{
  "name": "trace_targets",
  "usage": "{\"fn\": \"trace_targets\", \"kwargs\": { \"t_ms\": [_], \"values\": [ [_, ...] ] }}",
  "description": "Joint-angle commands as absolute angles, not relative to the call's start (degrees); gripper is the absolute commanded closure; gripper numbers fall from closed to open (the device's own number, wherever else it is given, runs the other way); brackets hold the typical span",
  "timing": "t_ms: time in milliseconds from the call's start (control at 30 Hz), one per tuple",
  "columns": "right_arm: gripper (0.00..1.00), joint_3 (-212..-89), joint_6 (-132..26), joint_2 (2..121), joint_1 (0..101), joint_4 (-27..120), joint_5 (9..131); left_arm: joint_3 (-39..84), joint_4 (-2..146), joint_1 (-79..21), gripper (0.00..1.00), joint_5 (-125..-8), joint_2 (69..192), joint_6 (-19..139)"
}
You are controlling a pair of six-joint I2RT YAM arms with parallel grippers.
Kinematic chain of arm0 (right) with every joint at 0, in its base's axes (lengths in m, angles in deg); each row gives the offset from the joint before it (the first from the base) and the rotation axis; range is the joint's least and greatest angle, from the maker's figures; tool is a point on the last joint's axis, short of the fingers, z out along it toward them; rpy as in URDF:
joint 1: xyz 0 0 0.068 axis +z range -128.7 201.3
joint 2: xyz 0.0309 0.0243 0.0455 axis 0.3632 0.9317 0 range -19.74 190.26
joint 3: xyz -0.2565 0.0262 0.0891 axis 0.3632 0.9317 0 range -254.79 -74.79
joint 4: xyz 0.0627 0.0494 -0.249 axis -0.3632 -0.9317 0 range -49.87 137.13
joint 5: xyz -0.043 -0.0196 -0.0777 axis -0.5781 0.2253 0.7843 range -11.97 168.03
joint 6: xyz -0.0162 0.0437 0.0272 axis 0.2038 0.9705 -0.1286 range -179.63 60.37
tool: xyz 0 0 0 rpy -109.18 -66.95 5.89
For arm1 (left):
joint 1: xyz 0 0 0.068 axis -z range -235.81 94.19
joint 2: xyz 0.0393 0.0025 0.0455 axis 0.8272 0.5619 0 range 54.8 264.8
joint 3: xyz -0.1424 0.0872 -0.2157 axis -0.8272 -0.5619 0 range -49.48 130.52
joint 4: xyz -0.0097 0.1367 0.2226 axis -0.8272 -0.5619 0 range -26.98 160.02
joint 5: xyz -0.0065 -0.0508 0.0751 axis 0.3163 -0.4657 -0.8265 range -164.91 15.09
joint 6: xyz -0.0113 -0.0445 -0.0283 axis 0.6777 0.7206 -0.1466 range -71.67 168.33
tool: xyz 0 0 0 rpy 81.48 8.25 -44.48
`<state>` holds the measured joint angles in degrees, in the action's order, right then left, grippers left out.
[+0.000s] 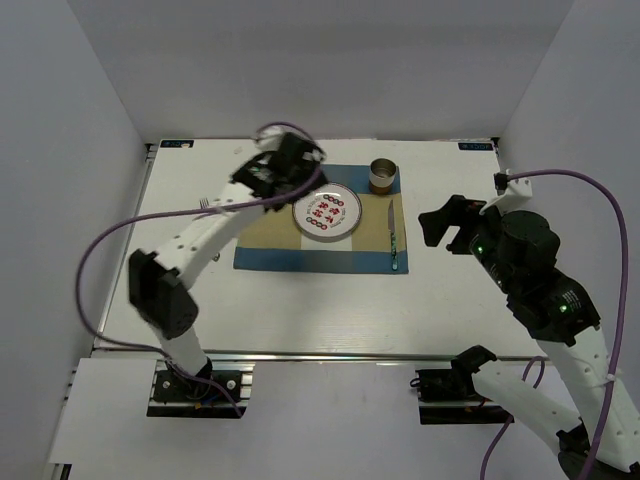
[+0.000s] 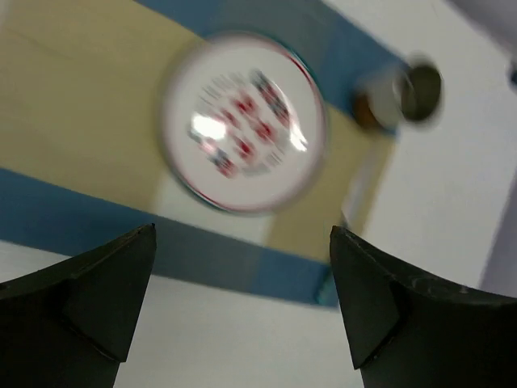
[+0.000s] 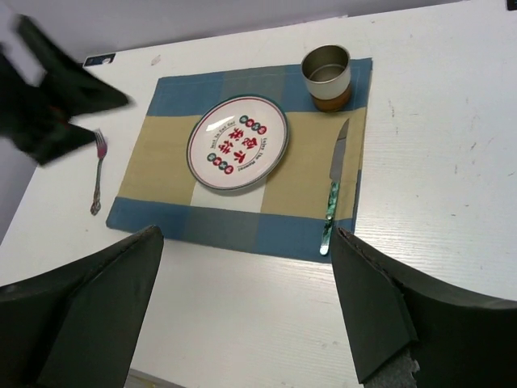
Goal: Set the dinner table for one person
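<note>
Left, right jaws spread wide, empty; white dinner table, grey walls around.

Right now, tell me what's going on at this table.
Two robot arms are setting a dinner table for one. A checked placemat already carries a plate in its middle, a cup at its far right corner and a knife along its right side. A fork lies on the bare table left of the mat. The left gripper hovers above the plate, open and empty. The right gripper hangs open and empty to the right of the mat.
</note>
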<state>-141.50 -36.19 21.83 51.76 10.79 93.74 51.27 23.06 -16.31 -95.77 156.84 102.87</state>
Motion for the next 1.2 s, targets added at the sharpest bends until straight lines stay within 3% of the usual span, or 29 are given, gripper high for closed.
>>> {"fn": "trace_targets", "kwargs": {
  "t_ms": [0, 100, 233, 333, 667, 867, 1067, 1167],
  "values": [
    [0.11, -142.47, -38.19, 21.48, 51.62, 12.85, 90.35, 43.8, 12.29, -28.16, 0.02, -112.86, 146.92, 103.09],
    [0.11, -140.18, -38.1, 21.66, 51.71, 16.52, 85.62, 40.18, 12.8, -35.22, 0.02, -109.38, 144.97, 96.69],
    [0.11, -139.04, -37.31, 24.12, 51.79, 19.0, 78.66, 40.16, 14.11, -45.76, 0.02, -100.78, 151.02, 89.05],
    [0.11, -137.2, -36.87, 24.3, 51.8, 21.37, 75.31, 41.21, 16.67, -48.77, 0.07, -92.86, 157.44, 82.01],
    [0.11, -132.88, -36.34, 25.7, 51.8, 25.59, 73.02, 36.22, 20.88, -58.0, 0.06, -86.34, 164.21, 81.73],
    [0.11, -132.09, -35.99, 26.84, 51.88, 27.0, 72.85, 31.29, 26.77, -59.77, 0.17, -80.45, 169.75, 80.41],
    [0.11, -132.18, -35.82, 28.51, 52.06, 28.06, 72.5, 33.3, 26.87, -60.29, 0.2, -78.33, 172.83, 81.02],
    [0.11, -131.39, -35.47, 28.52, 51.8, 29.11, 72.41, 34.71, 25.29, -60.29, 0.36, -80.44, 174.67, 81.37]
  ]
}}
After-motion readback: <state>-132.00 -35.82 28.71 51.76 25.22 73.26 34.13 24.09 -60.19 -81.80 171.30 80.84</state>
